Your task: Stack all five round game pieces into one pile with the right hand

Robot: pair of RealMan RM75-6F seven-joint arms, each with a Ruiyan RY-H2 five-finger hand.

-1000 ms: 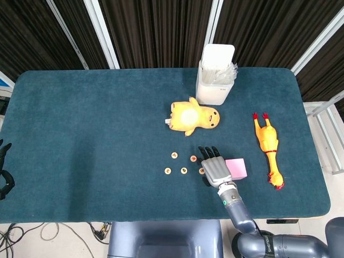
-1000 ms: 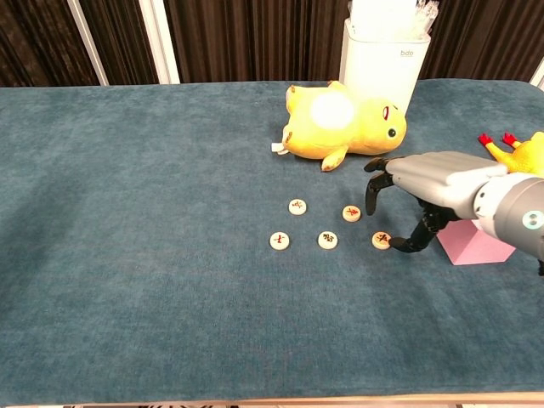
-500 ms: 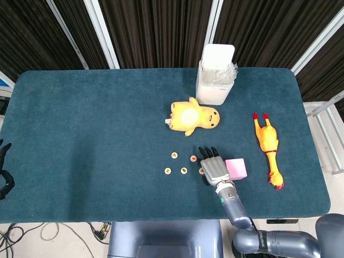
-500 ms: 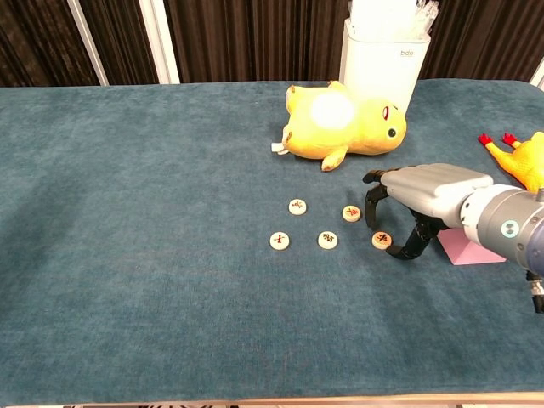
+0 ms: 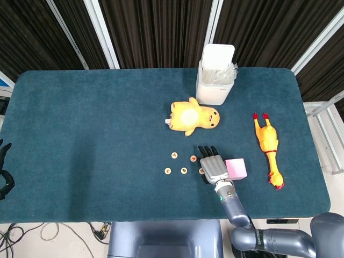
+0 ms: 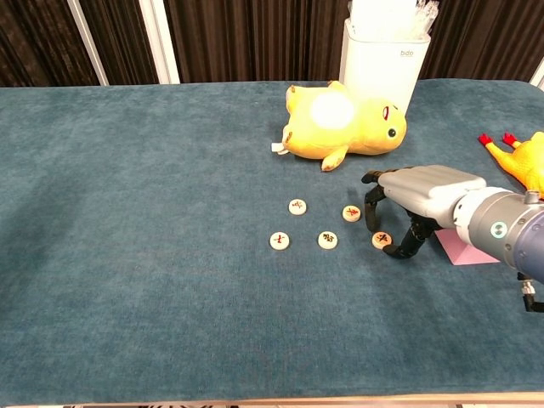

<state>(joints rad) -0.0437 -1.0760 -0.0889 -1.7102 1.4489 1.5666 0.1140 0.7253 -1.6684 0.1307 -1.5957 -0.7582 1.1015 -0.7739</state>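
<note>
Five round tan game pieces lie flat and apart on the blue cloth. In the chest view they are a far pair (image 6: 297, 206) (image 6: 351, 212) and a near row (image 6: 280, 240) (image 6: 327, 240) (image 6: 382, 240). My right hand (image 6: 416, 200) hovers low over the rightmost piece, its fingers (image 6: 371, 217) curved down on the piece's far side and its thumb on the near right side, close to it. That piece still rests on the cloth. From the head view my right hand (image 5: 213, 166) half hides this piece (image 5: 201, 171). My left hand (image 5: 4, 173) hangs off the table's left edge, holding nothing.
A pink block (image 6: 466, 246) lies just right of my right hand. A yellow plush toy (image 6: 344, 119) lies behind the pieces, with a white container (image 6: 380, 55) behind it. A rubber chicken (image 5: 267, 145) lies at the far right. The table (image 5: 80, 134) has bare cloth on its left.
My right hand has dropped lower and drawn in over the rightmost piece, its fingers curling closer around it. The pieces have not moved.
</note>
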